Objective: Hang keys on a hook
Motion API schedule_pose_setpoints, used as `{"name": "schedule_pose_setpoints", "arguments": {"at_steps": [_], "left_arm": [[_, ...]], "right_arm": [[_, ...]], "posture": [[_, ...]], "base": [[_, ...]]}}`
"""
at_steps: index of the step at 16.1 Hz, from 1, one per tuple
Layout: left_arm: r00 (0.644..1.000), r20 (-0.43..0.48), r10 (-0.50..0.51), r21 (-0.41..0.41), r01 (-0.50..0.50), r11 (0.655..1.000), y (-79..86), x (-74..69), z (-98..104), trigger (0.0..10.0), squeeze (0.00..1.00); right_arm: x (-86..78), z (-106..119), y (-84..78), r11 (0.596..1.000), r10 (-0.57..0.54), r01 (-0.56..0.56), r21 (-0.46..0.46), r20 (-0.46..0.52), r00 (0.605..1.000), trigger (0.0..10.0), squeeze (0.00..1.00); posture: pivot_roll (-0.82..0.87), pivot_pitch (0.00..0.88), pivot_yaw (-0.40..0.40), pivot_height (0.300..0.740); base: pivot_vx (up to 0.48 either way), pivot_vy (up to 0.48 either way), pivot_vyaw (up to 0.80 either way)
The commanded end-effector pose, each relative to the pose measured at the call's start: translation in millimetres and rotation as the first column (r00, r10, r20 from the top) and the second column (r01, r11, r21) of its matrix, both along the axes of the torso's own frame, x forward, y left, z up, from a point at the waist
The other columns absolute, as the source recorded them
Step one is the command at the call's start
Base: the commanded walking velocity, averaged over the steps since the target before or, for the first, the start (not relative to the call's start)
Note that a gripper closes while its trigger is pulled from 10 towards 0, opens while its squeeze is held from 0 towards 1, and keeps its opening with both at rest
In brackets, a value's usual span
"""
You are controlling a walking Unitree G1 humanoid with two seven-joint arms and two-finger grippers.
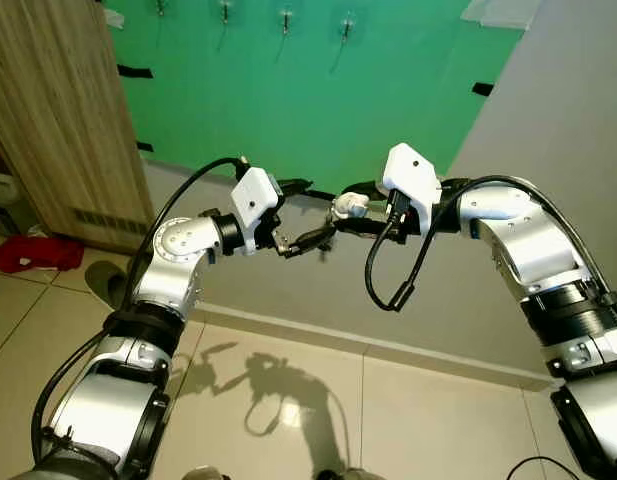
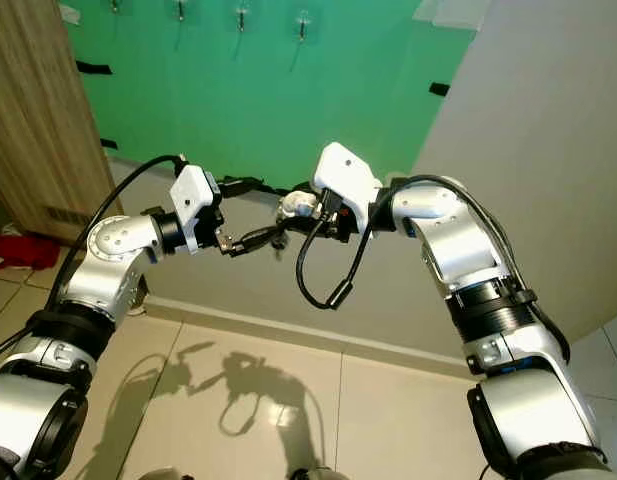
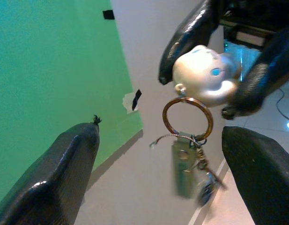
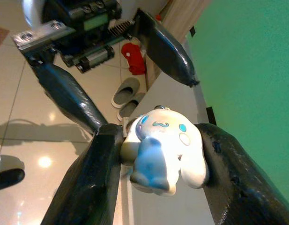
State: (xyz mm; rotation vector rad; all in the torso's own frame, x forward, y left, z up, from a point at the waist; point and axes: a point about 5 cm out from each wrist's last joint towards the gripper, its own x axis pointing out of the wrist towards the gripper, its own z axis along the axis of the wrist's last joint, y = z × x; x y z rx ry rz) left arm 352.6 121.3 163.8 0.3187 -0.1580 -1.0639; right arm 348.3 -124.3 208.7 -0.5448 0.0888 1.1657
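Right gripper (image 4: 158,157) has its jaws clamped on the plush keychain (image 4: 160,147) (keys dangling), left gripper (image 3: 158,183) jaws wide apart just beside it.

- A home entryway is showing: slippers (image 4: 128,96) are lying on the tiled floor (image 1: 288,400).
- Wall hooks (image 1: 285,20) are hanging beside a wooden cabinet (image 1: 58,110).

Keys (image 3: 188,154) hang under charm (image 4: 160,147); left gripper (image 1: 306,215) just left of charm, hooks (image 1: 285,18) above, wardrobe (image 1: 58,110) far left.
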Motion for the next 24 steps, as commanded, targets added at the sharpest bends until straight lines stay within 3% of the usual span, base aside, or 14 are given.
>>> {"name": "schedule_pose_setpoints", "arguments": {"at_steps": [1,2,3,4,5,8,10,24], "left_arm": [[0.999,0.018,-0.032,0.022,0.032,0.999,-5.9,0.8,4,9.1,0.00],[0.999,0.020,-0.038,0.021,0.038,0.999,-6.0,0.1,4,8.0,0.00],[0.999,0.020,-0.041,0.021,0.040,0.999,-5.9,-0.2,4,7.8,0.00],[0.998,0.020,-0.056,0.022,0.056,0.998,-5.3,-1.4,3,6.9,0.00],[0.998,0.022,-0.065,0.021,0.064,0.998,-5.4,-1.9,3,4.8,0.00],[0.997,0.027,-0.079,0.012,0.079,0.997,-7.1,-3.2,4,4.0,0.00],[0.995,0.029,-0.100,-0.004,0.100,0.995,-10.8,-6.2,4,0.0,0.00],[0.988,-0.024,-0.150,-0.039,0.149,0.988,-17.3,-16.9,-4,0.0,0.00]], "right_arm": [[1.6,4,-2.7,1.000,0.009,-0.008,-0.029,0.022,1.000,10.0,0.00],[2.1,4,-1.9,0.999,0.020,-0.019,-0.033,0.028,0.999,10.0,0.00],[2.4,4,-1.4,0.999,0.025,-0.024,-0.034,0.030,0.999,10.0,0.00],[2.8,5,0.2,0.999,0.042,-0.040,-0.035,0.039,0.998,10.0,0.00],[2.3,6,1.0,0.998,0.054,-0.053,-0.029,0.044,0.998,10.0,0.00],[5.8,8,-1.5,0.999,0.036,-0.034,-0.039,0.065,0.997,10.0,0.00],[7.2,8,-2.9,1.000,0.021,-0.020,-0.024,0.063,0.998,10.0,0.00],[13.0,4,-4.9,0.998,-0.037,0.035,0.043,0.042,0.998,10.0,0.00]], "posture": [[-0.06,0.000,-0.135,0.740],[-0.06,0.000,-0.137,0.740],[-0.06,0.000,-0.138,0.740],[-0.06,0.000,-0.138,0.740],[-0.06,0.000,-0.138,0.740],[-0.06,0.000,-0.136,0.740],[-0.07,0.000,-0.136,0.740],[-0.06,0.000,-0.140,0.740]], "base": [[0.000,0.000,0.00],[0.000,0.000,0.00],[0.000,0.000,0.00],[0.000,0.000,0.00],[0.000,0.000,0.00],[0.000,0.000,0.00],[0.000,0.000,0.00],[0.000,0.000,0.00]]}}
